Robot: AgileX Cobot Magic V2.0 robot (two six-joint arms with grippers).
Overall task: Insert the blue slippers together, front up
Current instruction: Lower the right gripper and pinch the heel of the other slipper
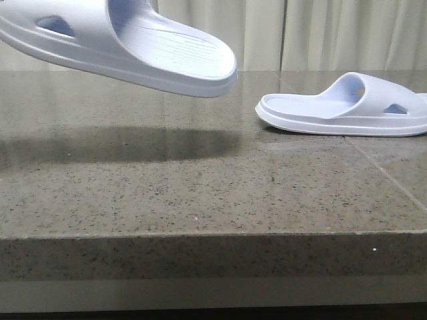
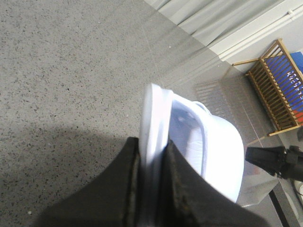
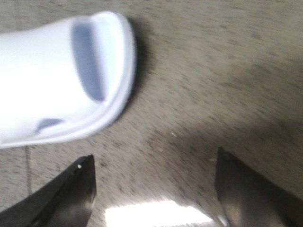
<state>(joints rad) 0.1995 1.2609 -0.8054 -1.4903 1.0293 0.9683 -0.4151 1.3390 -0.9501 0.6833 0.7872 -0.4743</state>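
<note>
Aloft, left gripper point(image 2: 152, 189) clamps one blue slipper point(image 1: 127, 43) above table point(image 1: 200, 193); right gripper point(image 3: 154, 189) gapes wide, empty, nr. 2nd slipper point(image 1: 347, 107).

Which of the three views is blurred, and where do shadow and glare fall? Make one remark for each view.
Front view: sharp; the lifted slipper casts a broad dark shadow on the table. Left wrist view: the left gripper is soft up close, with shadow on the stone beside it. Right wrist view: smeared throughout, the resting slipper overexposed, and glare between the right gripper fingers.
</note>
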